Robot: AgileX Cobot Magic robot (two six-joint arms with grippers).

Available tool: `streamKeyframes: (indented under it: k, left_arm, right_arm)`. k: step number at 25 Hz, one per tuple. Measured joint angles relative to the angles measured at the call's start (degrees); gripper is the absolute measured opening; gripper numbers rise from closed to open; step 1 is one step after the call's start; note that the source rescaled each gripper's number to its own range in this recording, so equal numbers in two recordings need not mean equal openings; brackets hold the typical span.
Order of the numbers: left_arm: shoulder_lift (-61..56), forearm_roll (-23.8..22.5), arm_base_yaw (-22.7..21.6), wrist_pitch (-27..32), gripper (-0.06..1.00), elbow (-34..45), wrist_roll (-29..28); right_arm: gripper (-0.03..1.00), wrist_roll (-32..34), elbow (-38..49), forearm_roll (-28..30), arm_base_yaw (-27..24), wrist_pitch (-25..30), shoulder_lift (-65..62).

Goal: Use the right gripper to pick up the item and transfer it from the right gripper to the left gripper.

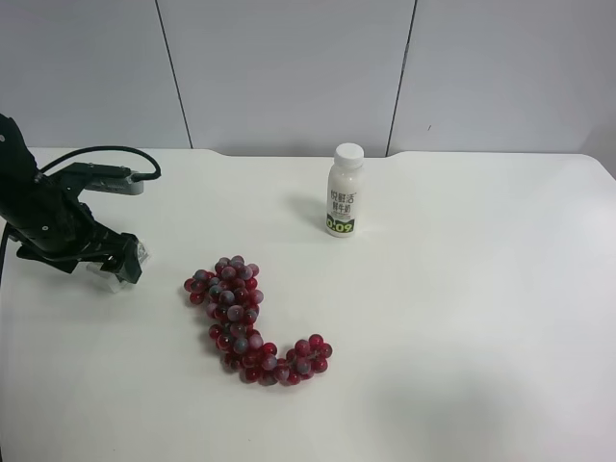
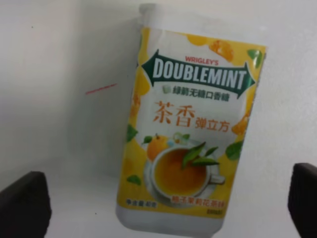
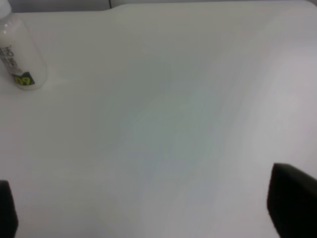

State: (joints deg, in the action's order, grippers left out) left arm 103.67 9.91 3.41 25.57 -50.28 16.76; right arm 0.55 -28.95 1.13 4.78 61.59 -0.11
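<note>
You are looking at a robot test bench in a lab-like room, not a home or a shop. A bare white table with rounded corners stands against plain grey-white wall panels split by dark vertical seams. A black robot arm with a loose cable reaches over the table. On it sit only a few unrelated props: a white milk bottle, a bunch of red grapes and a yellow-and-white gum box.

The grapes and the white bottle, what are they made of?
The grapes look like plastic: dark red beads with a dull, slightly frosted shine, though real fruit can't be ruled out. The white bottle looks like smooth opaque plastic with a screw cap and a printed label.
</note>
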Motion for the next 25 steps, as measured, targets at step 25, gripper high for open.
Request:
streamKeyframes:
  k: [25]
  left_arm:
    - [-48.1, 0.0, 0.0, 31.6, 1.00, 0.0, -0.4]
  right_arm:
    - [1.00, 0.0, 0.0, 0.0, 0.0, 0.0, 0.0]
